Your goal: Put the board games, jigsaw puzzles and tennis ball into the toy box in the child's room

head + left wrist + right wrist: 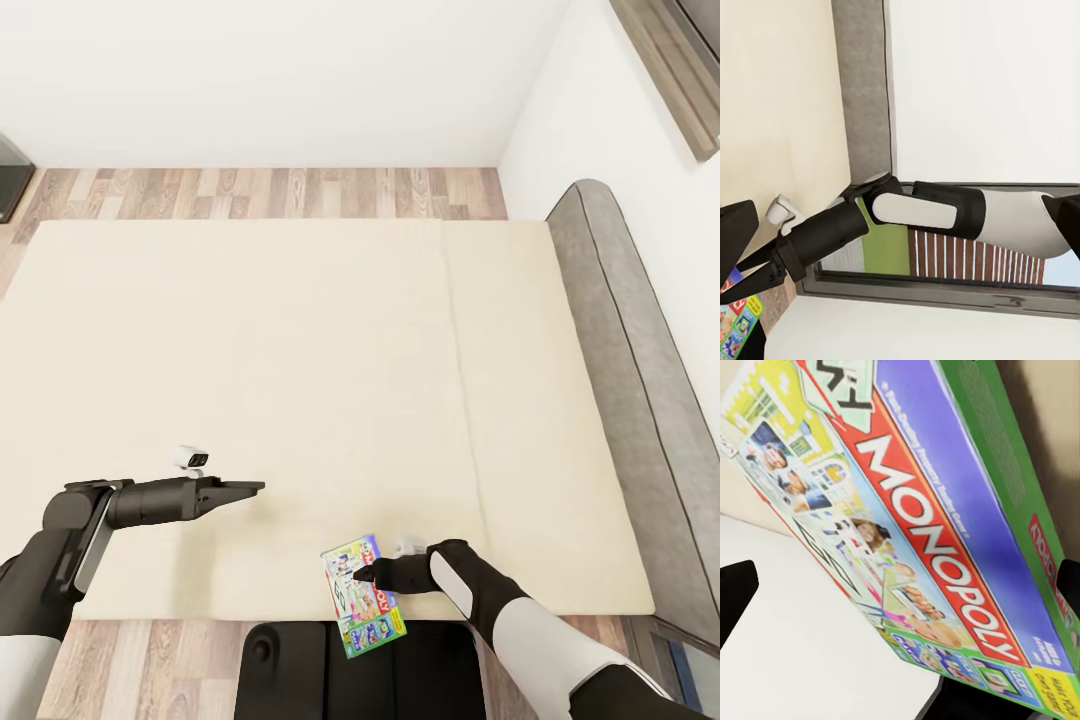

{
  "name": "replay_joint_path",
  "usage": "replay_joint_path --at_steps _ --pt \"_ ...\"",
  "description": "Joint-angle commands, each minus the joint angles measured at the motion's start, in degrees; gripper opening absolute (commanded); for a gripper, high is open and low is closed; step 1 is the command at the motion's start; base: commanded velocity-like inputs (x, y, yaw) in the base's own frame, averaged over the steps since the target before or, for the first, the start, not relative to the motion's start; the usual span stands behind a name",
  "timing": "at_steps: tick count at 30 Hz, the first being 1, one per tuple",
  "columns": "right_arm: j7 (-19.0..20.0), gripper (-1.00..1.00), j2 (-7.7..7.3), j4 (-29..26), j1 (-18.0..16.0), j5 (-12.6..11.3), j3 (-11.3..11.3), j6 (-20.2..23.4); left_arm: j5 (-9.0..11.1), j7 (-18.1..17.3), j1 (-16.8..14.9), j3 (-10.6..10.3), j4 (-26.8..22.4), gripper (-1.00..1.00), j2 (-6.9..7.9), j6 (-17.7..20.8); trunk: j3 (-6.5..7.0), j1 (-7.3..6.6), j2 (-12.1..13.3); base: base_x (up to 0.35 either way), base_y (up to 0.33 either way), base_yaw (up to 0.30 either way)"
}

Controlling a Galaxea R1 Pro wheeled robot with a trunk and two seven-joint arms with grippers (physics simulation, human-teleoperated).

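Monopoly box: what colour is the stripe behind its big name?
Red, with white letters, on the Monopoly box. The right wrist view shows it best.

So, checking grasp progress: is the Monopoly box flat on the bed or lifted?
Lifted: the Monopoly box overhangs the bed edge, tilted in the right tool.

Board game box (945, 547), white capitals "MONOPOLY" on a red diagonal banner across the lid, same word in small white letters on a red patch on the green side wall, fine print on purple band and corner panels too small to read
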Motion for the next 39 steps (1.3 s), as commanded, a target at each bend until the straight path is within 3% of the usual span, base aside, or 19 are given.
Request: replay_joint_path --at_steps 1,18,39 --pt "0.11 1.00 -0.02 -0.02 -0.04 0.01 0.20 0.14 -0.01 -0.21 -0.01 -0.01 -0.02 1.00 0.02 0.61 -0.06 0.03 -0.09 0.000 0.055 0.000" --pt "0.09 1.00 -0.02 -0.02 -0.04 0.01 0.20 0.16 -0.01 -0.21 -0.01 -0.01 -0.02 1.00 0.03 0.62 -0.06 0.03 -0.09 0.000 0.024 0.000" --pt "0.05 1.00 -0.08 -0.02 -0.04 0.03 0.20 0.16 -0.01 -0.21 -0.01 -0.01 -0.02 1.00 0.04 0.61 -0.06 0.03 -0.09 0.000 0.126 0.000"
